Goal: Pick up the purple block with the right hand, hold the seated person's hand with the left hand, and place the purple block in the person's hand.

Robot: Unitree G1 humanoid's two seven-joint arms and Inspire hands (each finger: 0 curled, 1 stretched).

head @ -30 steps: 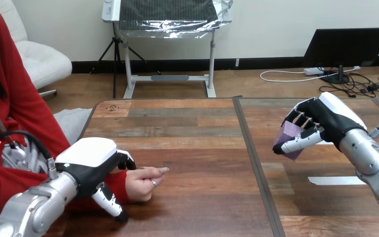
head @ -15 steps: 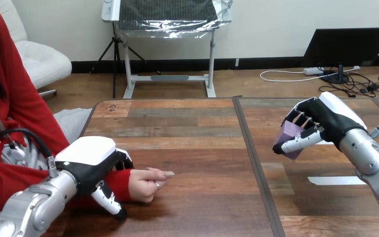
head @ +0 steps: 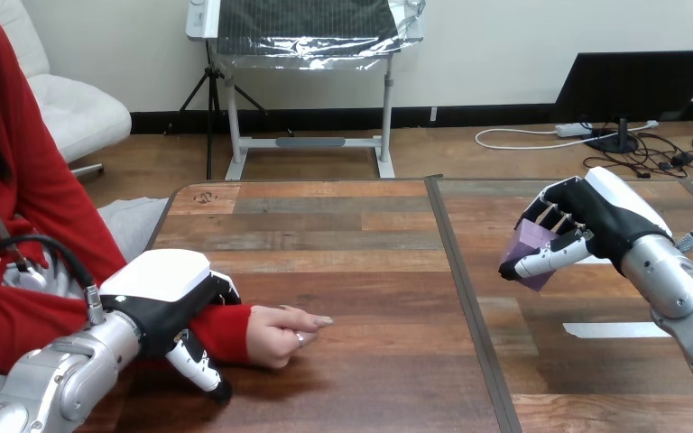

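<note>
L hand (head: 158, 302) arched over person's wrist (head: 226, 327) (red sleeve), fingers on far side and thumb on near side curled round it; person's hand (head: 280, 336) on table (head: 352, 244), slid further right vs 1 s ago, more sleeve showing; R hand (head: 595, 216) unchanged, raised at right, clamped on purple block (head: 531, 245), well apart from person's hand.

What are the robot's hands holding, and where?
Right hand pinches the small purple block between fingers and thumb. Left hand curls round the person's red-sleeved wrist.
</note>
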